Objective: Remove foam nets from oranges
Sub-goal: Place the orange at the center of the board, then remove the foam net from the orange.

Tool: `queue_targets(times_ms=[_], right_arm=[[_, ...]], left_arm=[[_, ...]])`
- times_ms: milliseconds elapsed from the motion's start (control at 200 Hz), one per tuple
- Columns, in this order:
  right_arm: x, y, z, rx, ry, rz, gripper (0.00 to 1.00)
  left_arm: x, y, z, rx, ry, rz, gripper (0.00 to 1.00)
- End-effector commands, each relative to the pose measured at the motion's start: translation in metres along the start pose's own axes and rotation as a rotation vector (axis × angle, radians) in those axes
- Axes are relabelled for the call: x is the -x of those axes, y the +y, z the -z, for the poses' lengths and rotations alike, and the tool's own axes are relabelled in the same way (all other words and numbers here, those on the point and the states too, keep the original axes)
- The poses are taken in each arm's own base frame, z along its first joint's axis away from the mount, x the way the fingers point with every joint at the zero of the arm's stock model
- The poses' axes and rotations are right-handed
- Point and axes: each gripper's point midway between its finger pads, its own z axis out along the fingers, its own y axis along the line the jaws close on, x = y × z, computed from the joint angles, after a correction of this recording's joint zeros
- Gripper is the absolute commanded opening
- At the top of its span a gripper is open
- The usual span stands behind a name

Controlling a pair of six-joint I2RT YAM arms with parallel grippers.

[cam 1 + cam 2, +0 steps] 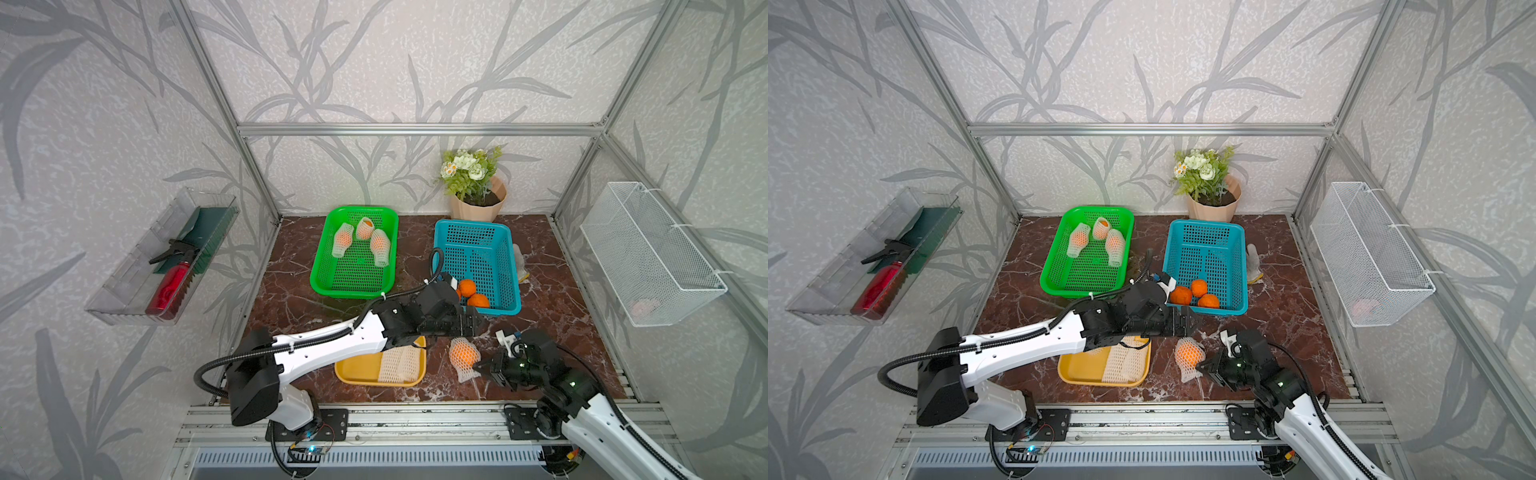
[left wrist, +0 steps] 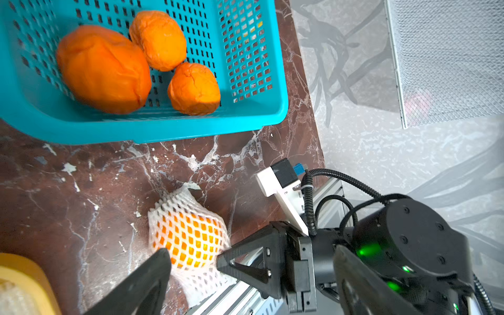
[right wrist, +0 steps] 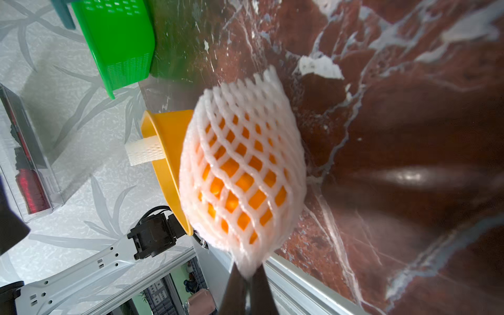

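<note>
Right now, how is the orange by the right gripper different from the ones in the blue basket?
The netted orange wears a foam net; the basket oranges are bare. The netted orange is alone over the table; the basket oranges sit together in the blue basket. The right gripper pinches the netted orange's net; nothing touches the basket oranges. All are round and orange.

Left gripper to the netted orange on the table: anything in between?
Nothing visible. Left gripper hangs open over the netted orange; right gripper pinches the net's tail at its side, not in the gap.
</note>
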Motion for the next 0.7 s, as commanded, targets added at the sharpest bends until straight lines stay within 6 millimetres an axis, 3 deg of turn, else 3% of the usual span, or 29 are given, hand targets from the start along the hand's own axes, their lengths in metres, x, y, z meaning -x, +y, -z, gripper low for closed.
queue_targets(times_ms=[0, 140, 350, 590, 695], right_arm=[[0.004, 0.016, 0.004, 0.027, -0.018, -0.032, 0.0], [0.01, 0.019, 0.004, 0.047, -0.045, -0.087, 0.01], [0.015, 0.02, 0.001, 0.057, -0.062, -0.143, 0.02], [0.017, 0.025, 0.0, 0.059, -0.056, -0.155, 0.02], [0.017, 0.026, 0.0, 0.059, -0.055, -0.156, 0.02]], left_arm=[[-0.011, 0.01, 0.013, 0.045, 0.006, -0.159, 0.92], [-0.043, 0.005, 0.027, 0.071, 0.045, -0.48, 0.94], [-0.099, 0.008, 0.027, 0.013, 0.067, -0.899, 0.93], [-0.102, 0.03, 0.011, 0.095, 0.069, -1.059, 0.93], [-0.093, 0.038, 0.0, 0.172, 0.038, -1.094, 0.92]])
